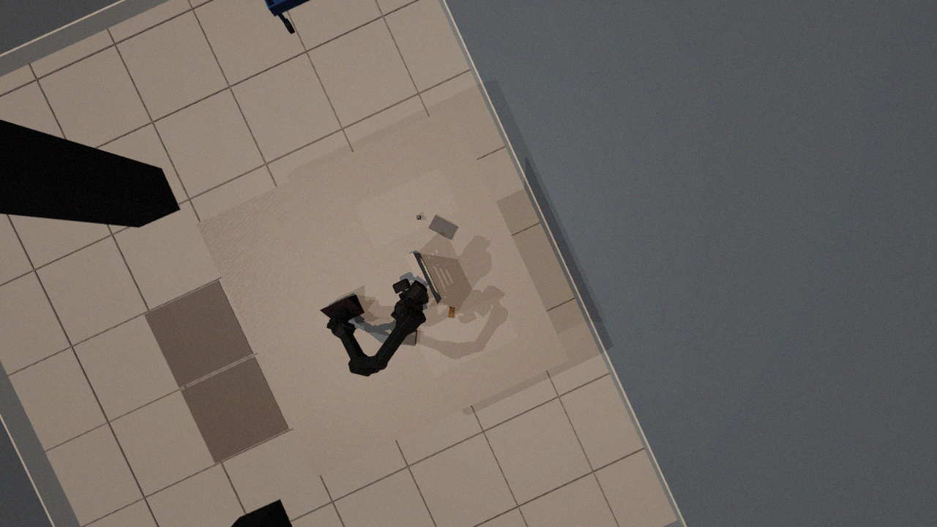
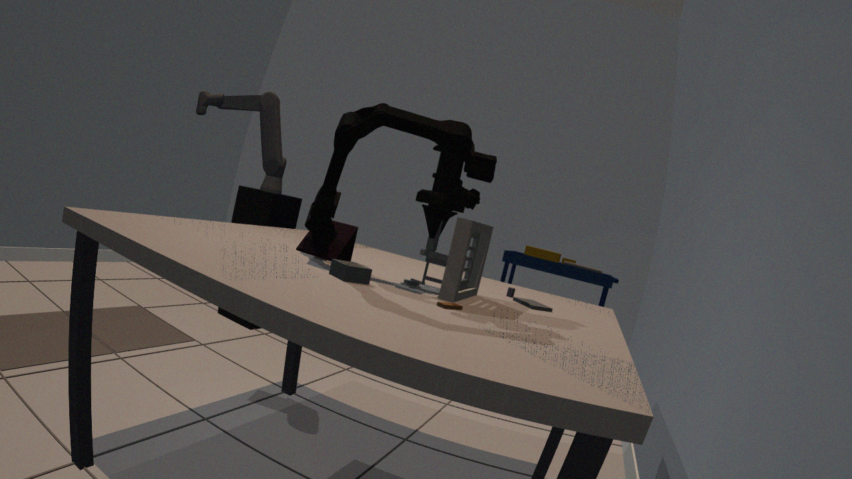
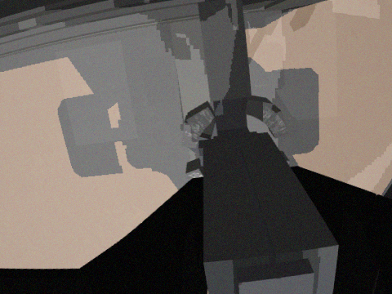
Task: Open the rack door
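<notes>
Pinching the upright handle from both sides with the gripper, fingers drawn fairly narrow and touching it near its top. Pointing nearly straight down over it, with the wrist bent at the end of the high, arched black arm. Just beyond the handle, meeting the upright rack, standing on the table with slots down its face. Unable to tell from these views exactly how far the handle is turned.

Lying flat near the foot of the rack, a small orange piece. Sitting nearer the arm's base, a gray block. Past the other end of the rack, resting near each other, a flat gray plate and a tiny dark peg.

Farther off, standing beyond the table, a blue bench carrying a yellow box, and, well apart, a gray robot arm on a black stand.
</notes>
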Motion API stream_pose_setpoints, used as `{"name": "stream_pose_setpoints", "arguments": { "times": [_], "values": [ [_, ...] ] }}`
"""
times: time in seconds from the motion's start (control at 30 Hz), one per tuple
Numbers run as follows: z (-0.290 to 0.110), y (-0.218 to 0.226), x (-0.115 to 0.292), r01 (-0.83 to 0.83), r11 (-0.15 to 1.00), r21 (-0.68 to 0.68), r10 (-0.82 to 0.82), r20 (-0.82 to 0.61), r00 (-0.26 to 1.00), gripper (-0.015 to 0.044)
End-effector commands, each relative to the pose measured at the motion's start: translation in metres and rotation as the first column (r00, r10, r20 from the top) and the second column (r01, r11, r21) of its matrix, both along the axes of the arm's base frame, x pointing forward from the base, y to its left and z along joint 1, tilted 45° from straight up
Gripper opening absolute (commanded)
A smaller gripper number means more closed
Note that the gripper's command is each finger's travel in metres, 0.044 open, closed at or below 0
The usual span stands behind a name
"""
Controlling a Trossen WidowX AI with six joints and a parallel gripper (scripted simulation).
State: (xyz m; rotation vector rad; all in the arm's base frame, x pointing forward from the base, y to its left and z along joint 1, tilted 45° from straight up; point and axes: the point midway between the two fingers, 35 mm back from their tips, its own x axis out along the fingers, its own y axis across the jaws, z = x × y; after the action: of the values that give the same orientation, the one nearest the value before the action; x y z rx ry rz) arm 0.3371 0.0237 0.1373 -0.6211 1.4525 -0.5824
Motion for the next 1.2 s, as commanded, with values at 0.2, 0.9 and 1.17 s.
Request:
{"name": "stream_pose_setpoints", "arguments": {
  "times": [0.2, 0.9, 1.17],
  "values": [
    [-0.0013, -0.0014, -0.0005, -0.001, 1.000, -0.005, 0.001, -0.009, 1.000, 0.0025],
    [-0.0013, -0.0014, -0.0005, 0.534, 0.823, 0.195, -0.549, 0.516, 0.657, 0.0025],
    [-0.0014, -0.0014, -0.0005, 0.664, 0.649, 0.372, -0.695, 0.645, 0.318, 0.0025]
  ]
}}
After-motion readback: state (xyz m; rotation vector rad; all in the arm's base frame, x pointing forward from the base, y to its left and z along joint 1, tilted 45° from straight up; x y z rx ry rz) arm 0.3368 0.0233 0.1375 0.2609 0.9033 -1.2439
